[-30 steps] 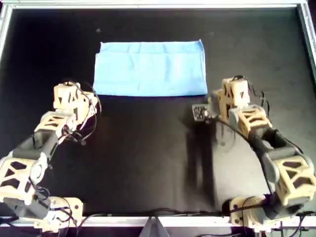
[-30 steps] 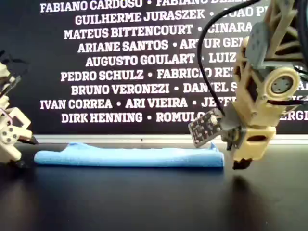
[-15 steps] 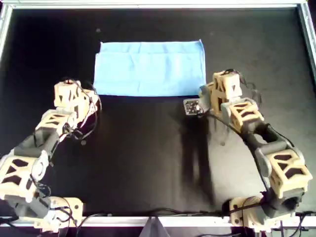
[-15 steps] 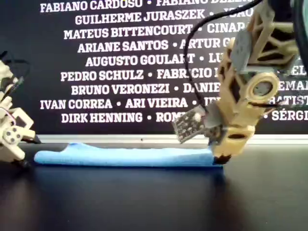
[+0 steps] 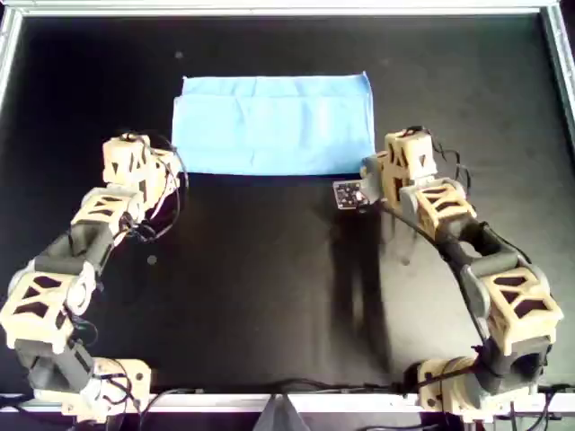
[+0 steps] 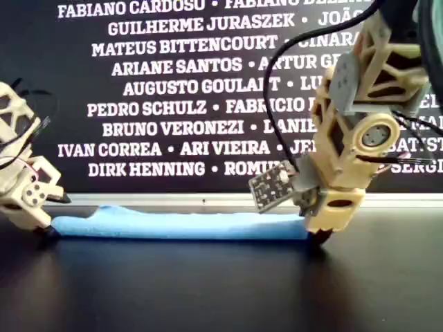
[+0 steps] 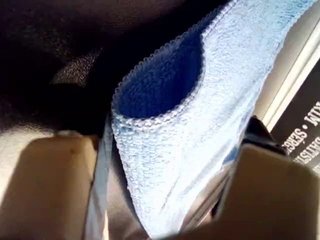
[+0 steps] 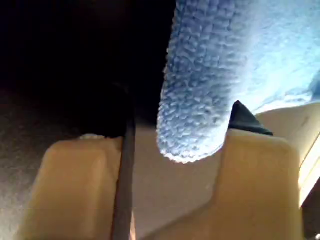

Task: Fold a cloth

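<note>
Cloth [image 5: 274,124] flat on black tabletop [image 5: 269,287], toward far edge in overhead view, folded to a wide rectangle. Seen in exterior view as a low blue strip [image 6: 180,225] before a wall of white names [image 6: 180,90].

Left hand [image 5: 154,172] at cloth's near corner on overhead view's left; in left wrist view, fingers [image 7: 45,185] spread, doubled cloth edge [image 7: 170,140] lying between them, not yet pinched. Hand low at strip's end on exterior view's left [image 6: 38,225].

Right hand [image 5: 375,172] at near corner on overhead view's right; in right wrist view, fingers [image 8: 255,170] spread either side of folded edge [image 8: 200,100], gap visible on one side. Low at strip's other end [image 6: 320,232].
</note>
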Robot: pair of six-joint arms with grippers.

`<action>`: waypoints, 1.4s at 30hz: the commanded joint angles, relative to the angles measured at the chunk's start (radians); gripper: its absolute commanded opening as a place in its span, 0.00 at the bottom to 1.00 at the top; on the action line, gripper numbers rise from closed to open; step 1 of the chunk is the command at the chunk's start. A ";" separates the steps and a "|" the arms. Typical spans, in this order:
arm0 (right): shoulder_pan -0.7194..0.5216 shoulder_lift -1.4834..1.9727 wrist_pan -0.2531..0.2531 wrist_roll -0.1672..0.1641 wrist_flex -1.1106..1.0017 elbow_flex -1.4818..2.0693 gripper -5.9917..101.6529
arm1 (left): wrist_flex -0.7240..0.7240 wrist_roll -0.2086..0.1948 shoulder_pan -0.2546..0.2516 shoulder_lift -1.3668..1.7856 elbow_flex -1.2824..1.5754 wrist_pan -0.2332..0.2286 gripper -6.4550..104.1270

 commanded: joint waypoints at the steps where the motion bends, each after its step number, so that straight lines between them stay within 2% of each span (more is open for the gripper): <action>1: 0.005 0.026 0.003 0.003 0.003 -0.083 0.77 | 0.003 0.005 -0.025 0.000 -0.021 0.003 0.89; 5: 0.005 -0.021 -0.003 0.003 0.005 -0.129 0.77 | 0.002 0.006 -0.040 -0.002 -0.023 -0.006 0.89; 14: 0.003 -0.041 -0.002 0.003 0.044 -0.176 0.76 | 0.006 -0.008 -0.040 -0.034 -0.066 -0.011 0.89; 17: 0.002 -0.041 -0.011 0.005 0.044 -0.170 0.71 | 0.018 -0.008 -0.040 -0.034 -0.066 -0.011 0.88; 18: 0.002 -0.035 0.000 0.005 0.044 -0.166 0.68 | 0.020 -0.003 -0.040 -0.031 -0.064 -0.011 0.87; 21: -0.008 -0.035 0.002 0.005 0.044 -0.167 0.56 | 0.021 0.003 -0.040 -0.017 -0.049 0.002 0.77; 27: -0.006 -0.041 -0.015 0.005 0.043 -0.179 0.29 | 0.020 -0.008 -0.040 -0.017 -0.066 0.003 0.41; 32: 0.000 -0.041 -0.015 0.005 0.043 -0.179 0.14 | 0.017 0.000 -0.040 -0.015 -0.069 0.005 0.16; 33: 0.000 -0.041 -0.015 0.005 0.043 -0.179 0.12 | 0.017 -0.009 -0.040 -0.015 -0.069 0.005 0.12; 37: 0.000 -0.041 -0.015 0.005 0.043 -0.179 0.05 | 0.017 -0.009 -0.040 -0.015 -0.066 0.005 0.04; 40: -0.008 -0.041 -0.015 0.005 0.043 -0.179 0.04 | 0.017 -0.009 -0.040 -0.015 -0.066 0.005 0.05; 42: -0.011 -0.041 -0.015 0.005 0.043 -0.178 0.04 | 0.017 0.005 -0.040 -0.012 -0.067 0.005 0.05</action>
